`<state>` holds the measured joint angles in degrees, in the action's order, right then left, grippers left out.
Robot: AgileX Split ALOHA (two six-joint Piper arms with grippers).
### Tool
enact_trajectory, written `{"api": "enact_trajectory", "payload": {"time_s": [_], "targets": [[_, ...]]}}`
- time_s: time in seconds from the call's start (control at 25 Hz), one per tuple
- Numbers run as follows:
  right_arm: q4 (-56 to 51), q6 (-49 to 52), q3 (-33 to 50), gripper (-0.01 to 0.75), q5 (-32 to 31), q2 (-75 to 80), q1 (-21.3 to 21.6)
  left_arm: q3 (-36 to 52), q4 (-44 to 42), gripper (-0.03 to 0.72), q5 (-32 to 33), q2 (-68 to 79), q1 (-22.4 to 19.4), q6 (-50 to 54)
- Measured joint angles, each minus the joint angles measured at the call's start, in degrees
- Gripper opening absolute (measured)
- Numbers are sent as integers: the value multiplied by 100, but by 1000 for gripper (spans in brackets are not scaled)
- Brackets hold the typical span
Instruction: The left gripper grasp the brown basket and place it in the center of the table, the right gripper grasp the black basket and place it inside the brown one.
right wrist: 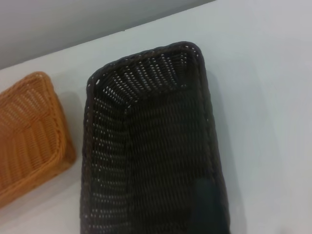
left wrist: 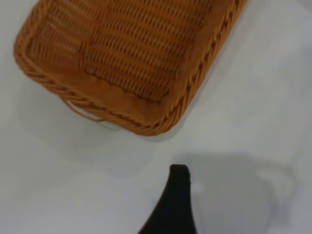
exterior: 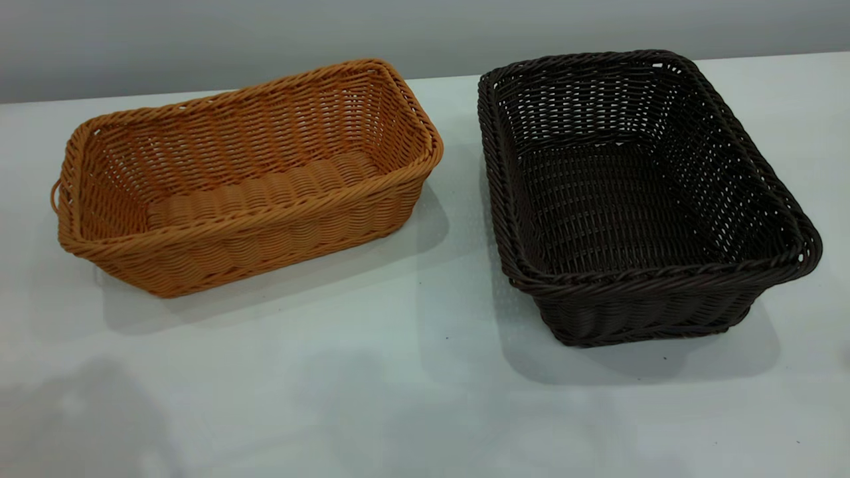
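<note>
The brown basket (exterior: 246,179) stands on the left half of the white table (exterior: 425,398), and the black basket (exterior: 637,199) stands to its right; both are upright and empty. Neither gripper shows in the exterior view. In the left wrist view one black finger (left wrist: 178,200) of my left gripper (left wrist: 236,197) hangs over bare table, apart from the brown basket's (left wrist: 131,53) handled short end; the other finger is out of frame. In the right wrist view my right gripper (right wrist: 210,204) is a dark shape over the black basket's (right wrist: 151,161) long rim.
A grey wall (exterior: 199,40) runs behind the table's far edge. A strip of bare table (exterior: 458,199) separates the two baskets, and a wide bare stretch lies in front of them.
</note>
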<state>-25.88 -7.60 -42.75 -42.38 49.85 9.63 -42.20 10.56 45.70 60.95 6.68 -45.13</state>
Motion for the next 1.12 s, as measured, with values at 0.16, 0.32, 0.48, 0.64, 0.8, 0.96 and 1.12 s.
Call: {"api": "enact_trajectory", "payload": {"time_s": [0.16,0.32,0.48,0.64,0.8,0.96,1.12], "targets": [[-140,-83,0,455,8,173,0,0,-47,635,-268,513,119,-201],[-190,-128,0,455,4,196,0,0,-47,635,-766,1098,337,-661],[-204,-128,0,455,2,196,0,0,-54,635,-1243,1730,425,-772],[-316,-123,0,455,-134,196,0,0,-94,635,-1506,2240,540,-955],[-413,-123,0,455,-181,196,0,0,-100,635,-1803,2470,715,-1079],[-408,-129,0,455,-181,196,0,0,-238,635,-1926,2599,804,-1079],[-408,-155,0,455,-181,196,0,0,-224,635,-2204,2756,804,-1087]]}}
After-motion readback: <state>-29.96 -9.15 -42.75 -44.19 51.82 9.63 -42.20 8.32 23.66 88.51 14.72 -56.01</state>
